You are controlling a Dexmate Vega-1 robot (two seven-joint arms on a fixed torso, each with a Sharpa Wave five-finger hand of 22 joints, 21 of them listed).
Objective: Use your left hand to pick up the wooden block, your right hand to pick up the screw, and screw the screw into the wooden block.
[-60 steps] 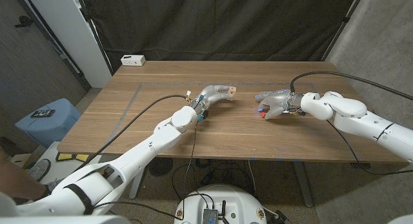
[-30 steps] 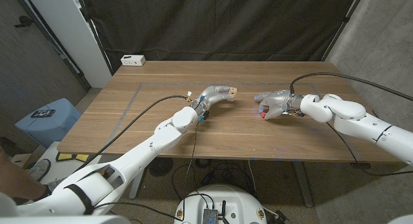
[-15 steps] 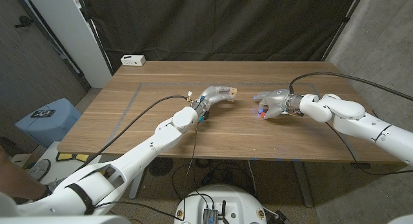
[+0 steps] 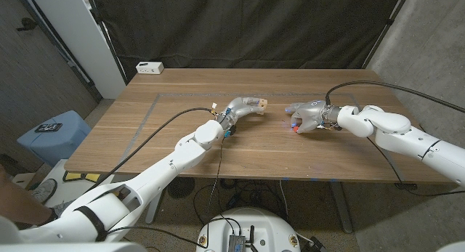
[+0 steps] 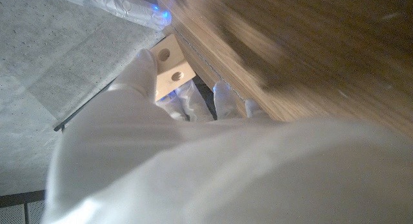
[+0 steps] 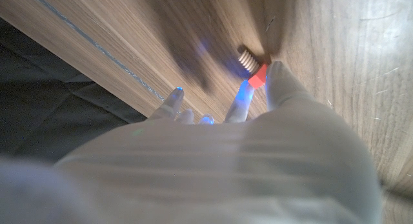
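Your left robot hand holds the wooden block above the middle of the counter. In the left wrist view the wooden block sits between the fingers, with two round holes showing on its face. Your right robot hand is low over the counter, to the right of the block and apart from it. The screw is at its fingertips. In the right wrist view the screw shows a red head and a threaded shaft, with a fingertip touching the head. A white box lies at the counter's far left corner.
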